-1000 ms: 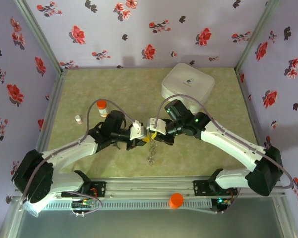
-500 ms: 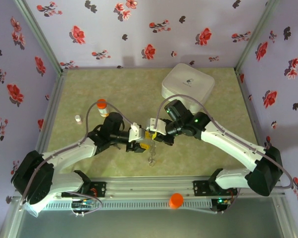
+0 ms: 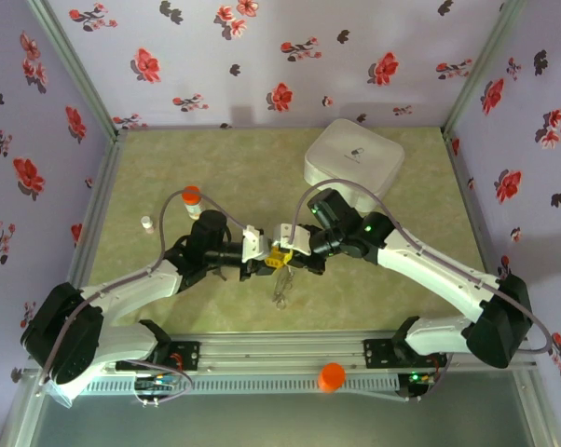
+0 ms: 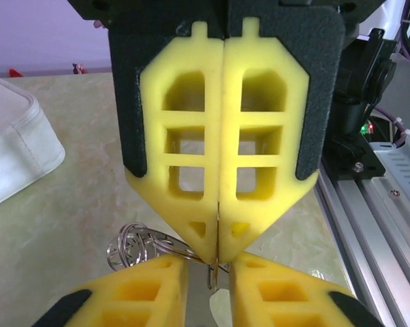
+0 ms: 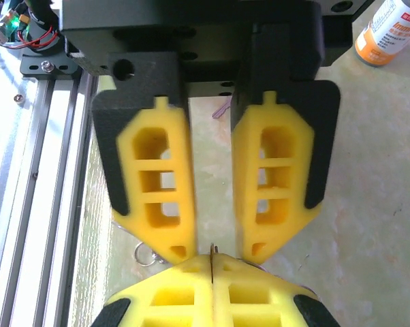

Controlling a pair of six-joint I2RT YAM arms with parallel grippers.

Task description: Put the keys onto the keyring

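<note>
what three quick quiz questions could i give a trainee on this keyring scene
1. True or false: the right gripper has its yellow foam pads pressed together on a thin metal piece.
2. Pick one: the left gripper has its jaws A) clamped on an orange-capped vial, B) apart, with that metal piece in the gap, C) shut on nothing.
3. Short answer: seen from above, what large thing lies just beyond the right arm's wrist?
Key: 1 true; 2 B; 3 the white rounded-square box.
</note>
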